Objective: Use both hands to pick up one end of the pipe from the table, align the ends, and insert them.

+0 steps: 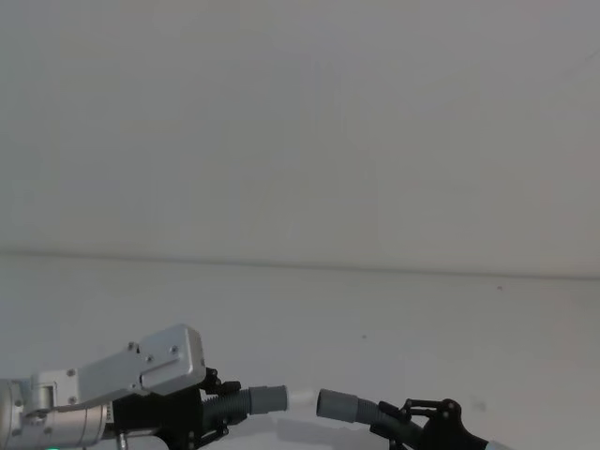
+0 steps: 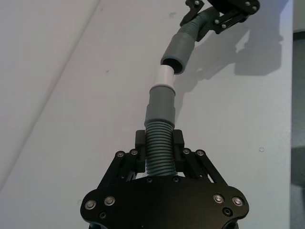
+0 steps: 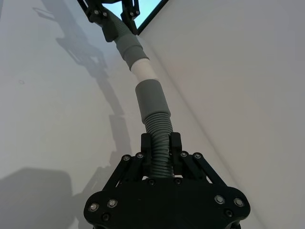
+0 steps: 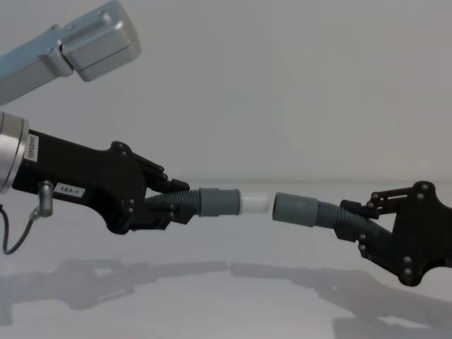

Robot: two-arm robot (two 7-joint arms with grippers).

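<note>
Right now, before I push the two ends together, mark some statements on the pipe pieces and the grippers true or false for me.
1. The left gripper holds the left pipe piece, the one with the white tip. True.
2. The white tip is already inside the wide grey cuff. False: the whole tip shows, just short of the cuff's mouth.
3. The right gripper has its fingers shut on the ribbed part of the right pipe piece. True.
4. Both pieces lie on the table. False: both are held up above it, with their shadows below.
</note>
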